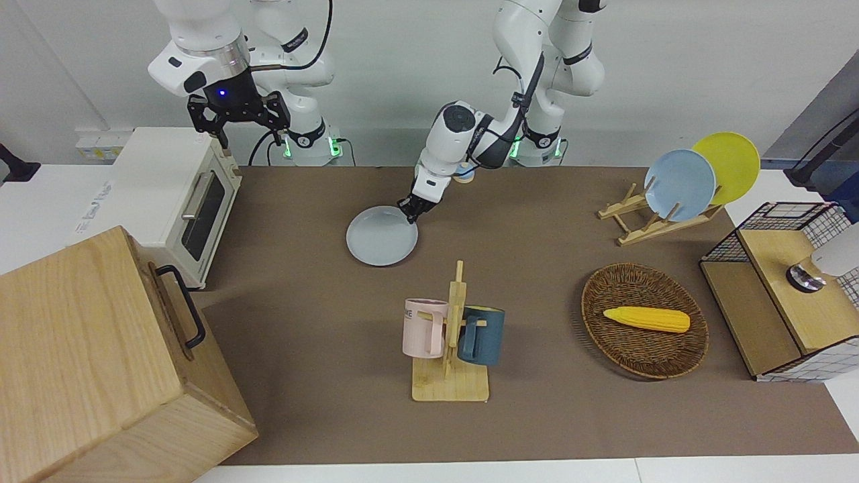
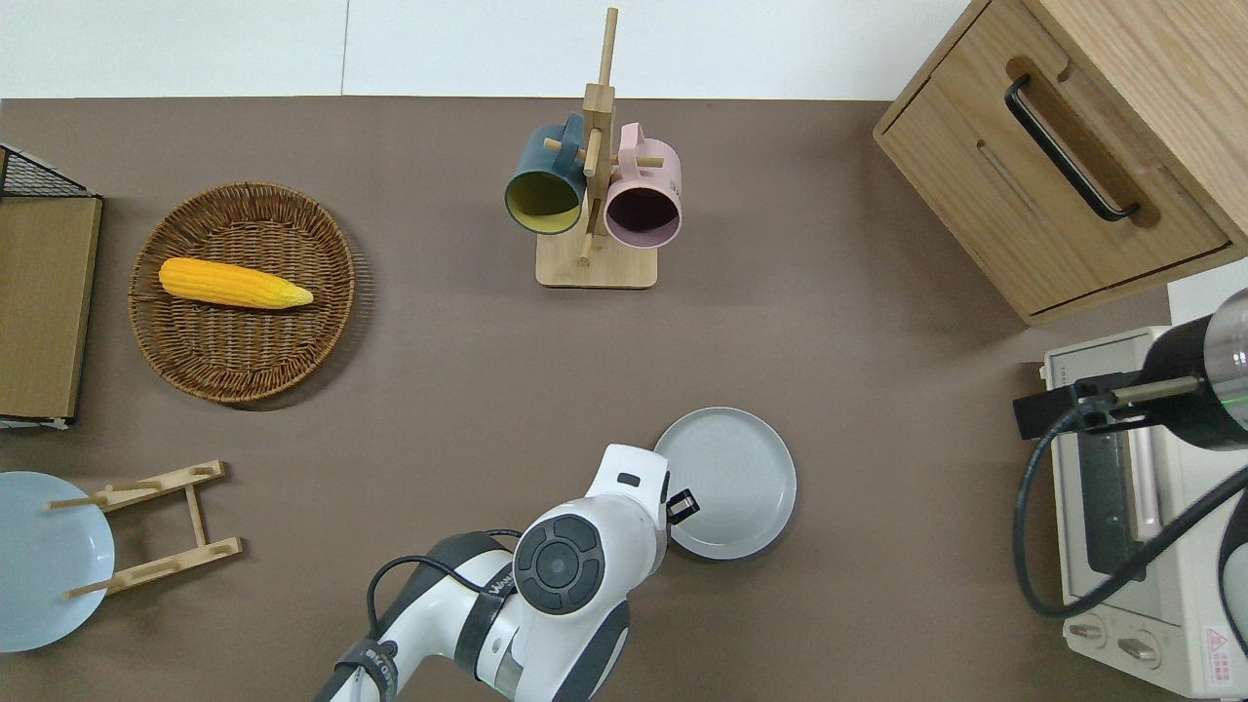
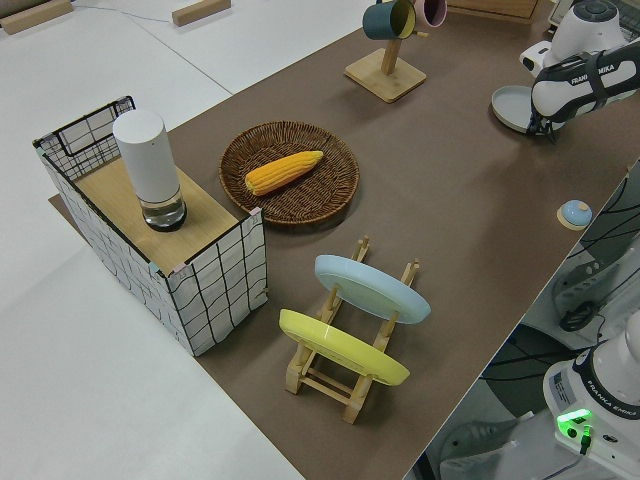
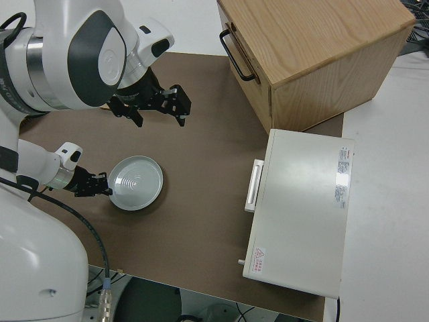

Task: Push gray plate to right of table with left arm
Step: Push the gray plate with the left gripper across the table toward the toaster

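One round, smooth gray plate (image 1: pixel 381 236) is lying on the matte brown table (image 1: pixel 537 282) w/ the left gripper (image 1: pixel 411 209) touching its rim, fingers' state unclear; the right arm is sitting parked.

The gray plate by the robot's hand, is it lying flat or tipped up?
Flat. The gray plate lies with its whole round face up on the table, rim down all around. The left gripper is at its edge.

pale gray plate (image 2: pixel 731 478), flat on brown table (image 2: pixel 439 370), left hand (image 2: pixel 682 505) at rim
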Robot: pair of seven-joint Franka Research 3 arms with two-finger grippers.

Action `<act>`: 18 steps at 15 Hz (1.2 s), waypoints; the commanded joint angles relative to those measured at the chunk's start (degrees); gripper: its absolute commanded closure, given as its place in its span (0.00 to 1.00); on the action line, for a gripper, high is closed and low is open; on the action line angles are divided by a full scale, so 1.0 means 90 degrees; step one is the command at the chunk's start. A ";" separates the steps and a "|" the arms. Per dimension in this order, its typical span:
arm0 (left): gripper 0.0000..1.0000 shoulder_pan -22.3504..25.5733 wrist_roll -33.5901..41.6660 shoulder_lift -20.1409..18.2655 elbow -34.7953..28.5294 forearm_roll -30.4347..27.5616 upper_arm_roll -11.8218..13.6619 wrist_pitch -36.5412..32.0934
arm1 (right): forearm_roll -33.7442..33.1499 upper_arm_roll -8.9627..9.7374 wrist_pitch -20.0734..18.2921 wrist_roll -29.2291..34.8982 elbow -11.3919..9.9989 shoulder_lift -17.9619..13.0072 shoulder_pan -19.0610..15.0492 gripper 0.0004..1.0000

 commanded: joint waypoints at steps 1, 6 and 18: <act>1.00 -0.0235 -0.0203 0.0245 0.0175 0.0001 0.0041 0.0223 | -0.0054 0.0121 -0.0091 -0.0051 0.0003 -0.0060 -0.0150 0.00; 0.84 -0.0362 -0.0252 0.0334 0.0185 0.0030 0.0041 0.0331 | -0.0054 0.0121 -0.0091 -0.0051 0.0003 -0.0060 -0.0150 0.00; 0.01 -0.0294 -0.0467 -0.0144 0.0204 0.1407 0.0128 -0.1153 | -0.0054 0.0121 -0.0091 -0.0051 0.0003 -0.0060 -0.0150 0.00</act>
